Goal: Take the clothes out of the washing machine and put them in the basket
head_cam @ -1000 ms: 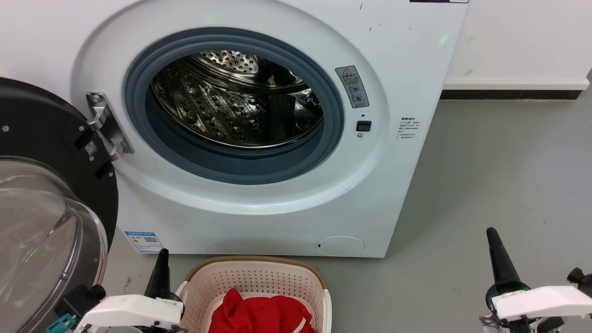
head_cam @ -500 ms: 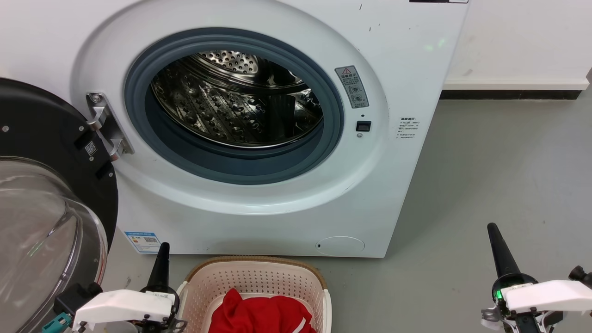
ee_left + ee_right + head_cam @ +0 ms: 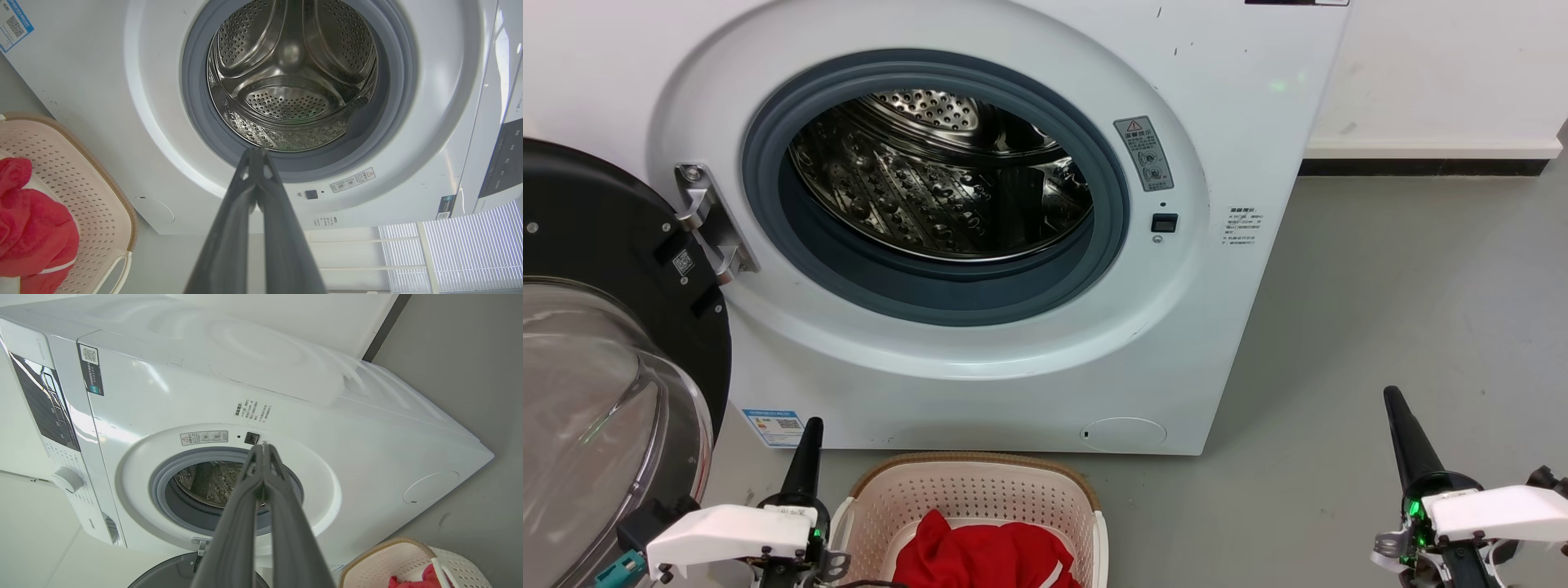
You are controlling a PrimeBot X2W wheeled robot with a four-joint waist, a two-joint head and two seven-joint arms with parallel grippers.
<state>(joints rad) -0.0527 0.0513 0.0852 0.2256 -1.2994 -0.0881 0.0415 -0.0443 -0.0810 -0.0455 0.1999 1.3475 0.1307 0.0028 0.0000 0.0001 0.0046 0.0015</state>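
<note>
Facing the white washing machine (image 3: 1241, 122), I see its glass door (image 3: 596, 392) swung open at left and the steel drum (image 3: 931, 188) inside. On the floor (image 3: 1380, 286) below, the cream basket (image 3: 972, 490) holds the red clothes (image 3: 980, 555). The left gripper (image 3: 812, 426) is just beside the basket, the right gripper (image 3: 1392, 398) well apart; both have fingers pressed together.

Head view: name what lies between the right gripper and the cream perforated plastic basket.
Only bare grey floor lies between the right gripper and the cream perforated plastic basket; the head view shows that stretch.
</note>
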